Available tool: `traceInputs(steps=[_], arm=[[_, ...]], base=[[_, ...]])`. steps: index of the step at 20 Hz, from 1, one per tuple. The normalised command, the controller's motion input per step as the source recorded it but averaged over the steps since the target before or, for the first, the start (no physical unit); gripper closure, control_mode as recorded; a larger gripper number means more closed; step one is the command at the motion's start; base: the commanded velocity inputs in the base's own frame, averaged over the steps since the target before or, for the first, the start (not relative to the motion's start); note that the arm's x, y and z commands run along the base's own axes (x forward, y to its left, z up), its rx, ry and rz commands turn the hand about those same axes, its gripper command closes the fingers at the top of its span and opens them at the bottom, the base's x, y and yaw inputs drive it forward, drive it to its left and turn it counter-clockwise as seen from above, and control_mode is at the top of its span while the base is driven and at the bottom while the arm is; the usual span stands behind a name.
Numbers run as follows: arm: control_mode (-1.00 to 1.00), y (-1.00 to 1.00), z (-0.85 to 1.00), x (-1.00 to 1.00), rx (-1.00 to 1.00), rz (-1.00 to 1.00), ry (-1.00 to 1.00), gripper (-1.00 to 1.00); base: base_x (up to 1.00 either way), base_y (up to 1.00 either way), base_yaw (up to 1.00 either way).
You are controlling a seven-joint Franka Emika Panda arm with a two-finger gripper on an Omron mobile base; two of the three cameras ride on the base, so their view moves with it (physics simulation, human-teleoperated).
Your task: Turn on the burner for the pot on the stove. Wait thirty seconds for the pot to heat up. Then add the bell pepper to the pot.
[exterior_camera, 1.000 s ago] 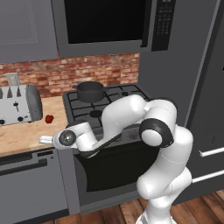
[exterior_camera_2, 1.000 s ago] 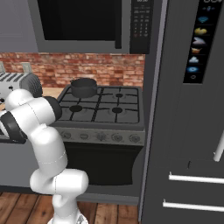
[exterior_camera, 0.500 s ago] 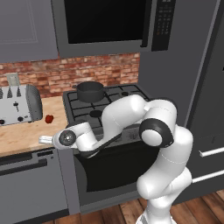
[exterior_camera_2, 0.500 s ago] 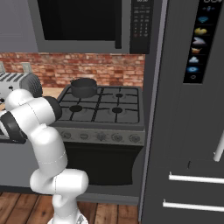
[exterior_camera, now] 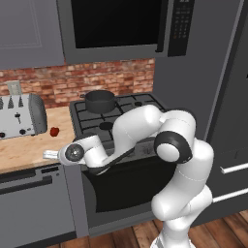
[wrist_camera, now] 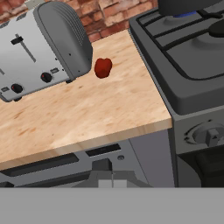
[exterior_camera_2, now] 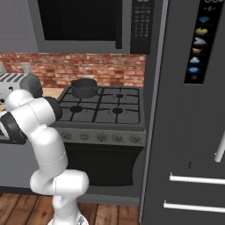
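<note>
The dark grey pot (exterior_camera: 100, 100) (exterior_camera_2: 84, 87) stands on the stove's (exterior_camera: 138, 103) (exterior_camera_2: 132, 116) back left burner. In the hand view its base (wrist_camera: 183, 4) shows at the top edge with a blue glow (wrist_camera: 186, 14) under it. The red bell pepper (exterior_camera: 54, 131) (wrist_camera: 103, 68) lies on the wooden counter (wrist_camera: 87, 118) between the toaster and the stove. My gripper (exterior_camera: 50, 154) (wrist_camera: 105, 166) hangs shut and holding nothing at the counter's front edge, below and in front of the pepper, apart from it. A front stove knob (wrist_camera: 209, 134) sits to its right.
A silver toaster (exterior_camera: 22, 115) (wrist_camera: 39, 48) stands on the counter just left of the pepper. A black microwave (exterior_camera: 116, 24) hangs above the stove. A dark fridge (exterior_camera_2: 193, 110) rises right of the stove. A grey dishwasher sits under the counter.
</note>
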Motion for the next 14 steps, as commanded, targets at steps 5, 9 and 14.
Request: traceInputs(steps=[5, 9, 14], arm=[[-1.0, 0.0, 0.0, 0.0, 0.0, 0.0, 0.0, 1.0], [-1.0, 0.0, 0.0, 0.0, 0.0, 0.0, 0.0, 1.0], [-1.0, 0.0, 0.0, 0.0, 0.0, 0.0, 0.0, 1.0]], base=[[0.0, 0.0, 0.0], [0.0, 0.0, 0.0], [0.0, 0.0, 0.0]])
